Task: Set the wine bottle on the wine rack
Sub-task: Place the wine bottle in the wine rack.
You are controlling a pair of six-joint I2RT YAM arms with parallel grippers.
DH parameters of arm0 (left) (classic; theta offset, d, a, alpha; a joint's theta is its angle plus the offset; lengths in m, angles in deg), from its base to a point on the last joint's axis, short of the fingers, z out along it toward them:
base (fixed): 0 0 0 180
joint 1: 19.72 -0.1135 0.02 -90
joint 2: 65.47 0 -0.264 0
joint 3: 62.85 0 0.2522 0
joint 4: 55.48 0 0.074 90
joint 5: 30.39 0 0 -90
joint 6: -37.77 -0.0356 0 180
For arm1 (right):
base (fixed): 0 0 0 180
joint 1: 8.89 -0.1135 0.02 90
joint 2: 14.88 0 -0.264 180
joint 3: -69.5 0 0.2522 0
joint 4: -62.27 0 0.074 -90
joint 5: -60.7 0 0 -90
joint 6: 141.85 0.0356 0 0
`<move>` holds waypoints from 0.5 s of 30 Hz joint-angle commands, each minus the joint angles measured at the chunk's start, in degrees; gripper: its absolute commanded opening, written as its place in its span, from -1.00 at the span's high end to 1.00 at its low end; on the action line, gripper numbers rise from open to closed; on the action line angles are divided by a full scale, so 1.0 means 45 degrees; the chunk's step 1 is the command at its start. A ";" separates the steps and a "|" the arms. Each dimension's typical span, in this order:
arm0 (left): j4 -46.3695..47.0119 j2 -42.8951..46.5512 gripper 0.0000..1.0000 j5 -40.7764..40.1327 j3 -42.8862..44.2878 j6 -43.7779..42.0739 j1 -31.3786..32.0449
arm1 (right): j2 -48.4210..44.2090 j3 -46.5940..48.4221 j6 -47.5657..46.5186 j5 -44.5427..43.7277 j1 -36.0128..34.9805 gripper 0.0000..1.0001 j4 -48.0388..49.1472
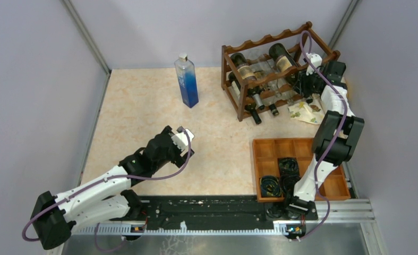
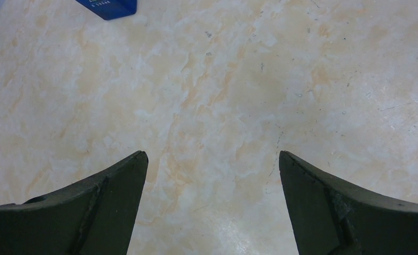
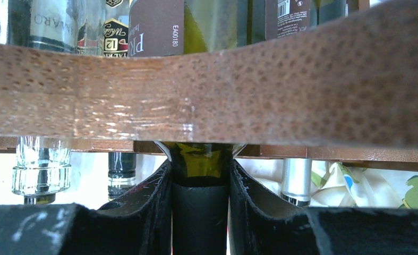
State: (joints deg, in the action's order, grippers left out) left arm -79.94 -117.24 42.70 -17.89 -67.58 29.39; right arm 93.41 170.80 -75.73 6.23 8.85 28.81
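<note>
Nearly done, by the look of it: the dark green glass wine bottle [image 3: 200,162] sits in the reddish-brown scalloped wooden wine rack [image 1: 270,39], under a rail with other bottles above it. Only the release seems left. Right gripper [image 3: 200,183] is clamped on its neck, arm stretched to the rack's right end. Left gripper [image 2: 212,159] is spread wide and empty, low over the beige marbled table [image 2: 222,79].

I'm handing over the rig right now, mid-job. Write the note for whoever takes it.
The right gripper is shut on the wine bottle at its neck, just under a rail of the wine rack.
The left gripper is open and empty over the table; a blue bottle stands beyond it.
Done: bottle reaches into the rack beside other bottles.
Left: check it is seated, which these views cannot settle, then release and back out.
</note>
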 commanded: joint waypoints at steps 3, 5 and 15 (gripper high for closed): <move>0.0292 -0.0082 -0.97 -0.0090 -0.0137 -0.0222 -0.0049 | -0.0352 0.0819 0.0561 0.0315 -0.0245 0.99 0.2589; 0.0297 -0.0079 -0.97 -0.0088 -0.0140 -0.0221 -0.0052 | -0.0527 0.0423 0.0742 0.0400 -0.0244 0.99 0.3009; 0.0276 -0.0152 -0.97 -0.0049 -0.0129 -0.0221 -0.0048 | -0.1412 -0.1071 0.1303 0.0637 -0.0235 0.98 0.4655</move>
State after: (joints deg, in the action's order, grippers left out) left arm -79.94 -117.61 42.70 -17.89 -68.00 29.39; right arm 91.99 165.58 -71.68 6.36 8.85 37.11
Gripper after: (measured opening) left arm 0.987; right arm 0.327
